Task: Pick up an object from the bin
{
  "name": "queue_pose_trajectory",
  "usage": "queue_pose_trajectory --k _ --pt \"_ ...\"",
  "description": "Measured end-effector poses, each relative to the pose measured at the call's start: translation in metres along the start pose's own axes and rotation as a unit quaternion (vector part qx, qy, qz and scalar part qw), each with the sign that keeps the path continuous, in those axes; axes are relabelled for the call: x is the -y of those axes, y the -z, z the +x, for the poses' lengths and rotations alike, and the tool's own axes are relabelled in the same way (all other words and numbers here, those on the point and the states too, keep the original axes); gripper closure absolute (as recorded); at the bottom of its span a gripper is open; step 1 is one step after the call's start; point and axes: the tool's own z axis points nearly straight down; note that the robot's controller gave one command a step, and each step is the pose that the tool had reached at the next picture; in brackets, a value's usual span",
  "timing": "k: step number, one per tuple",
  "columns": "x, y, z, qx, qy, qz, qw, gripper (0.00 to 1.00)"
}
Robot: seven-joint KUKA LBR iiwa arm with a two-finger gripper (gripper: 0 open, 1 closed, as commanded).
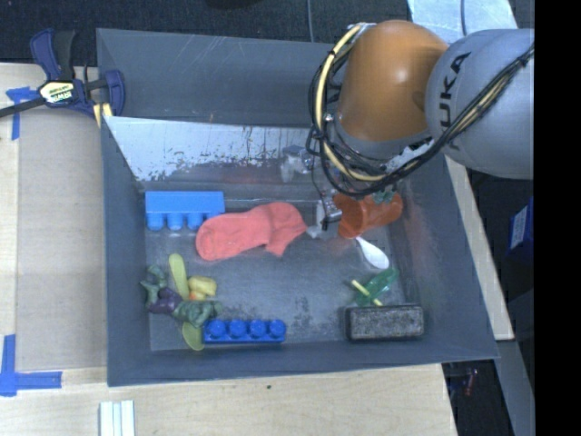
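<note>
Pink floppy cloth [245, 232] lies just left of my fingers [323, 220], a brown-orange lump [370, 214] just right; released or clenched, I cannot tell.

A grey metal bin [304, 289] carries a scatter of small things on its floor: a light blue block [184, 211] at the back left, a floppy pink piece [247, 232] just beside it, and an orange-brown lump [370, 214] farther right. Along the front lie a dark blue studded brick [243, 331] and a dark grey rectangular block [385, 322], well apart. A small heap of yellow, purple and green toys [180, 295] touches the brick's left end, while a white piece [372, 253] and a green piece [376, 285] lie behind the grey block.
</note>
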Motion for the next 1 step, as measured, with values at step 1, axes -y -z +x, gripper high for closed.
queue_pose_trajectory --k 1 --pt "-0.0003 0.082 0.0023 0.0014 0.043 0.0 0.9991 0.0"
